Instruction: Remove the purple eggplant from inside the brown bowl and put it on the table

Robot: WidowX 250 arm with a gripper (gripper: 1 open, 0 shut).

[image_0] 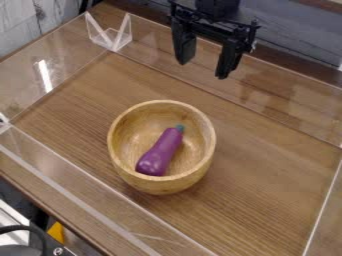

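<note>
The purple eggplant (162, 150) lies inside the brown bowl (128, 121), slanting from lower left to upper right, its darker stem tip toward the upper right. The bowl rests on the wood-grain table (254, 170) a little left of centre. My gripper (205, 52) hangs above the far part of the table, well behind and to the right of the bowl. It is open, its dark fingers (179, 47) pointing down with nothing between them.
Clear acrylic walls (54, 70) border the tabletop on all sides. A small clear triangular piece (108, 32) stands at the far left corner. Bare wood stretches to the right of the bowl and behind it.
</note>
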